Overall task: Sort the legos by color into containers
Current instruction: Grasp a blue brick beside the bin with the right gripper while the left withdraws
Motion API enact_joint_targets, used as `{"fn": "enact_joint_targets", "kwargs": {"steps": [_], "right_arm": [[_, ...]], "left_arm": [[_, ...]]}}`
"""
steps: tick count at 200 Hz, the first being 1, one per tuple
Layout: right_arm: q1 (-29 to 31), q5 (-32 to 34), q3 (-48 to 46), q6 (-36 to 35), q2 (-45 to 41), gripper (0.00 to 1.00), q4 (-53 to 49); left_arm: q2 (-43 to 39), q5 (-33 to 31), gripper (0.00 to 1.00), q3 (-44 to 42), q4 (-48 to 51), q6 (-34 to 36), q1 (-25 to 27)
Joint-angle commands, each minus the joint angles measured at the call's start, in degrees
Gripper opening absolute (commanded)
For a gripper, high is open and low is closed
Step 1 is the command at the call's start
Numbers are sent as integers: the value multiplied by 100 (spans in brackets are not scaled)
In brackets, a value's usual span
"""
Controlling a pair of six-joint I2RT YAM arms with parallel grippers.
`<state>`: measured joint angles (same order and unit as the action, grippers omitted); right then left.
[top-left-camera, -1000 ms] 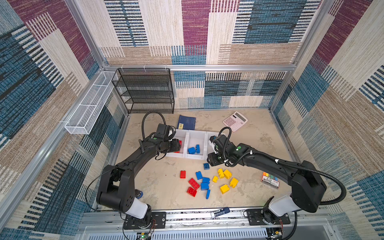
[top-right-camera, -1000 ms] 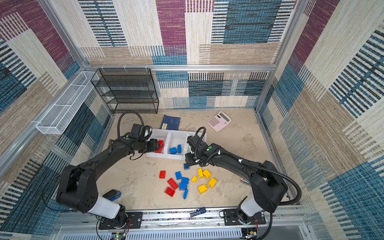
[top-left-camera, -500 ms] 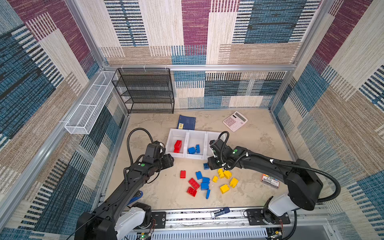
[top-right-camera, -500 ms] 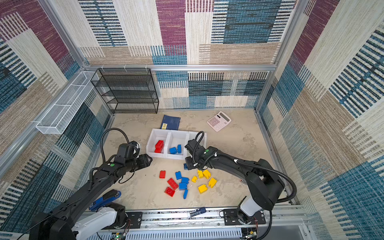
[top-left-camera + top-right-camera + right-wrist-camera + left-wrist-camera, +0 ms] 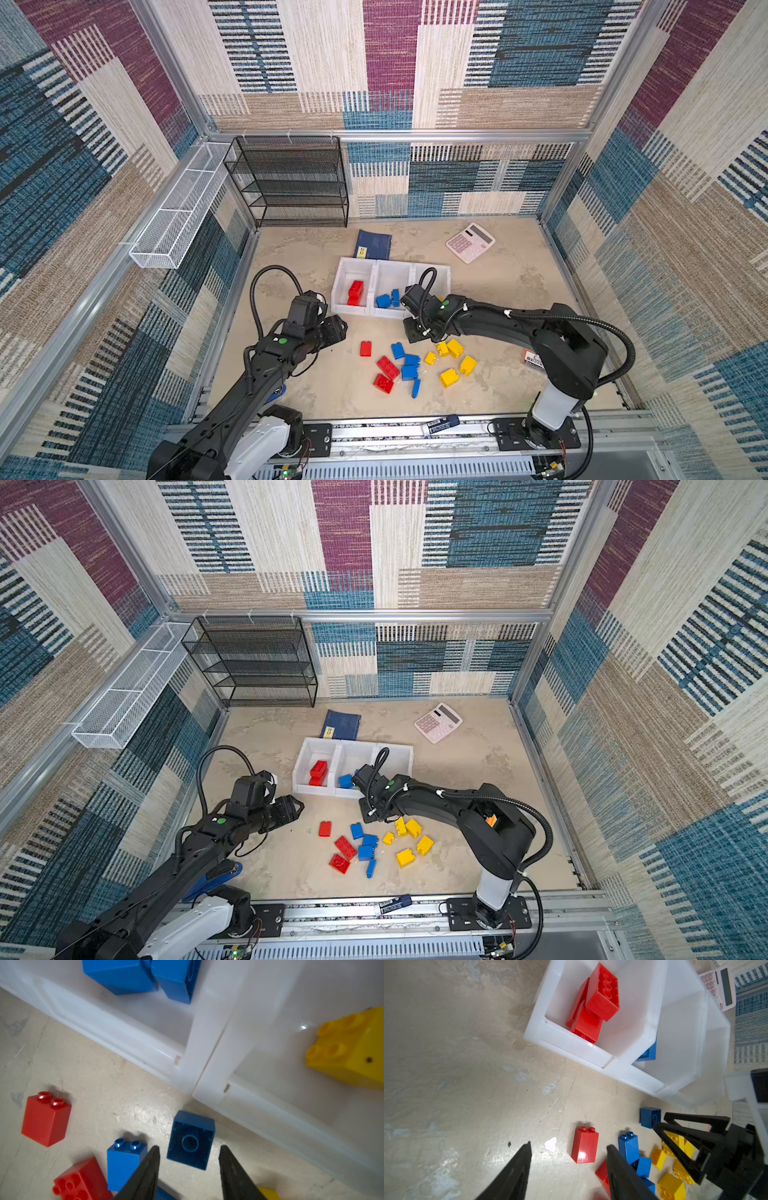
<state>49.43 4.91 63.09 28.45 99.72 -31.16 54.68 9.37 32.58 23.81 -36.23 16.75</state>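
The containers (image 5: 374, 286) are three joined white bins mid-table. Red legos (image 5: 355, 292) lie in the left one, blue legos (image 5: 386, 299) in the middle one, and a yellow lego (image 5: 349, 1049) in the right one. Loose red (image 5: 365, 348), blue (image 5: 397, 350) and yellow (image 5: 455, 348) legos are scattered in front. My right gripper (image 5: 189, 1148) is open, its tips either side of the near edge of an upturned dark-blue lego (image 5: 190, 1139) by the bins' front lip. My left gripper (image 5: 569, 1146) is open and empty, low over the table, with an upright red lego (image 5: 584, 1145) just ahead.
A pink calculator (image 5: 469, 242) and a dark-blue booklet (image 5: 373, 245) lie behind the bins. A black mesh rack (image 5: 291, 183) stands at the back left and a white wire basket (image 5: 178, 216) hangs on the left wall. A small red-white card (image 5: 533, 359) lies by the right arm.
My left gripper has pulled back from the left bin toward the loose legos. My right gripper has come down and nearer onto the dark-blue lego, its jaws narrowing.
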Motion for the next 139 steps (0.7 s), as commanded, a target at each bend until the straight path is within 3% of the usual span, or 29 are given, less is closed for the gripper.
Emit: {"fn": "enact_joint_targets", "kwargs": {"steps": [1, 139], "right_arm": [[5, 118, -19, 137, 51, 48, 21], [141, 52, -123, 79, 140, 32, 255]], "left_arm": [[-57, 39, 61, -45, 1, -113, -6], [-326, -4, 61, -287, 79, -225, -5]]}}
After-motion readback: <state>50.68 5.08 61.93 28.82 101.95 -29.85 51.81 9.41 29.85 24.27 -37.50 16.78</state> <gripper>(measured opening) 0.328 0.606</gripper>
